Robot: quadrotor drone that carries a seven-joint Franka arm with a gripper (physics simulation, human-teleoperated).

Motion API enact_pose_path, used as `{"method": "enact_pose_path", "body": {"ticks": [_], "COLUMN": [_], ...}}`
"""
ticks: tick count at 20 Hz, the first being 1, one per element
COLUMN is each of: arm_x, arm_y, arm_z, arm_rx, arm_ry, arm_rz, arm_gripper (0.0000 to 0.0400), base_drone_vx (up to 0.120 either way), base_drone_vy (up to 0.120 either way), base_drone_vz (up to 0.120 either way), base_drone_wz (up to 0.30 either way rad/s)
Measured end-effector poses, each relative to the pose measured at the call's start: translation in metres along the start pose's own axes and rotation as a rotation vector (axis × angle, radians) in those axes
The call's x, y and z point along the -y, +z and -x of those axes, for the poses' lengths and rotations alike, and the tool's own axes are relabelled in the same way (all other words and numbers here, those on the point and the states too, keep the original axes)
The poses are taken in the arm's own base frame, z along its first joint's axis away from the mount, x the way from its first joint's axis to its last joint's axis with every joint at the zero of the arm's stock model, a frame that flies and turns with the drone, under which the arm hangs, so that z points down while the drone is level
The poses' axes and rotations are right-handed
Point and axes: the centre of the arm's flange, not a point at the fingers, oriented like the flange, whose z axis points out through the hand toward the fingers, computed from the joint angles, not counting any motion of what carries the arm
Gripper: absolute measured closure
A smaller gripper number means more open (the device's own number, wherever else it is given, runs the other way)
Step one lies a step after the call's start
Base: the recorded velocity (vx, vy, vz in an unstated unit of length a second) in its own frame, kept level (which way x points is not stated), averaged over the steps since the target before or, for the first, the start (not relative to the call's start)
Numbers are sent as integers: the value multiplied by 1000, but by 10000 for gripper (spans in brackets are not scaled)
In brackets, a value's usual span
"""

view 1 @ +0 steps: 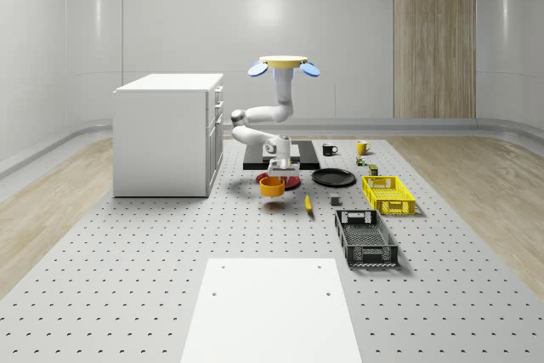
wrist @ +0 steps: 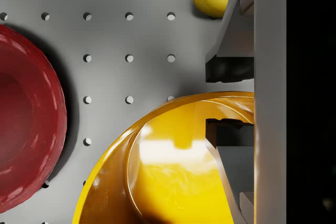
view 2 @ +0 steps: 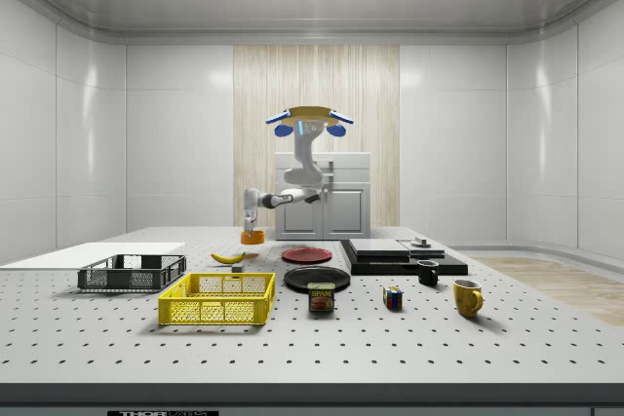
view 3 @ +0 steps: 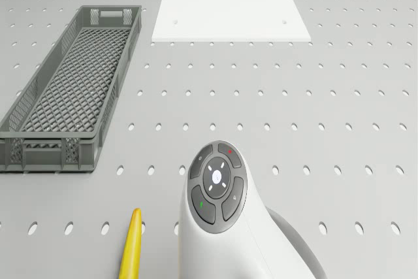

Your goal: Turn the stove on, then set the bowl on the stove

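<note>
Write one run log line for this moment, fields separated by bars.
drone: hovering above table | gripper: shut on bowl rim | bowl: lifted beside red plate

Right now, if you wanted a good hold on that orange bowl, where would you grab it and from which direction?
Probably by the rim, coming straight down from above. The orange bowl sits open side up, and its thin wall fits between two fingers, one inside and one outside. The wrist view shows the gripper placed that way, one finger inside the rim, under the hovering drone.
</note>
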Motion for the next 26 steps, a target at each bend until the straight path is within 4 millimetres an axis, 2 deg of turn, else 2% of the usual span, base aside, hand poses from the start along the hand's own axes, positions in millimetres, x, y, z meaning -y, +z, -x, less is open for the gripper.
{"method": "enact_pose_path", "body": {"ticks": [9, 15, 21, 26], "arm_x": [0, 0, 0, 0], "arm_y": [-4, -5, -5, -5], "arm_z": [0, 0, 0, 0], "arm_rx": [0, 0, 0, 0], "arm_ry": [0, 0, 0, 0], "arm_rz": [0, 0, 0, 0], "arm_gripper": [300, 300, 300, 300], "base_drone_vx": [-120, -113, -100, -120], "base_drone_vy": [120, 120, 0, 0], "base_drone_vz": [116, 0, 0, 80], "base_drone_wz": [0, 0, 0, 0]}}
